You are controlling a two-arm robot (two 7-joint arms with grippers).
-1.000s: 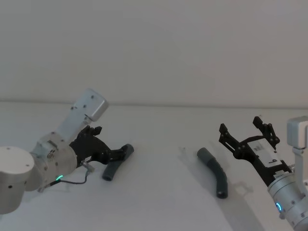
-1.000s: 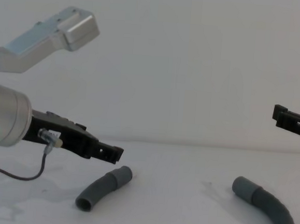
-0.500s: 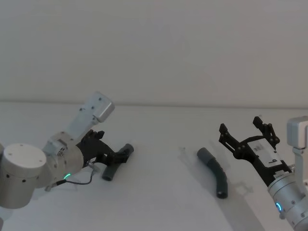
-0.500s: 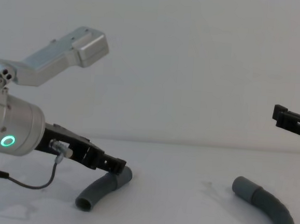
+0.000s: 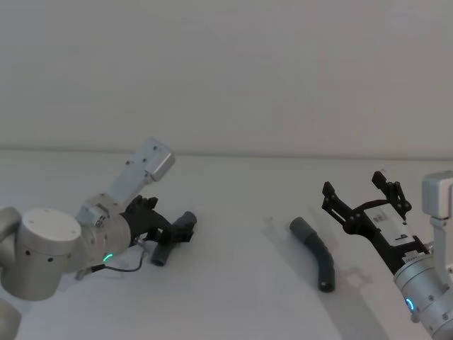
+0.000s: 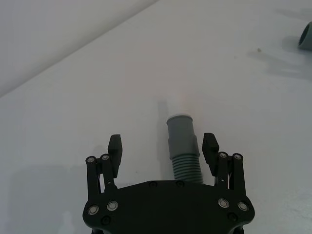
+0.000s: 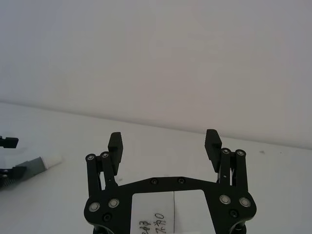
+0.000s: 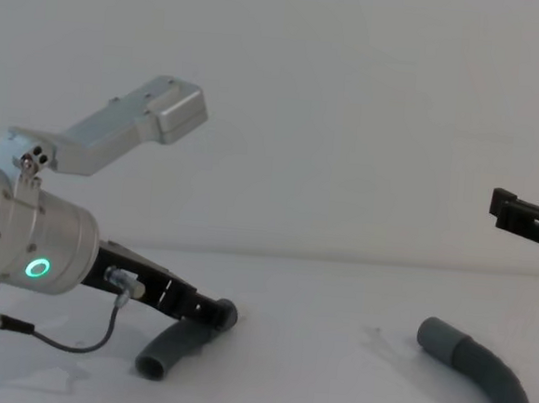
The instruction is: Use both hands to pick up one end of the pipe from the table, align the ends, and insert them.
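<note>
The pipe lies in two curved dark-grey pieces on the white table [image 5: 241, 283]. My left gripper [image 5: 180, 230] is low over the left piece [image 5: 160, 255], open. In the left wrist view its fingers [image 6: 115, 146] stand on either side of the ribbed tube just behind the collared end [image 6: 181, 130], without touching it. From the chest the left gripper [image 8: 210, 311] covers that collar, and the left piece [image 8: 166, 352] sticks out below it. The right piece [image 5: 318, 256] lies alone [image 8: 482, 375]. My right gripper [image 5: 362, 193] hangs open above the table, right of it [image 7: 164, 141].
A plain pale wall rises behind the table's far edge [image 5: 283, 154]. A thin black cable [image 8: 72, 340] loops under my left wrist. The far end of the right piece [image 6: 306, 36] shows at a corner of the left wrist view.
My left arm has come down and forward, so its open fingers now straddle the left piece near its collar. The right arm and the right piece have not moved.
</note>
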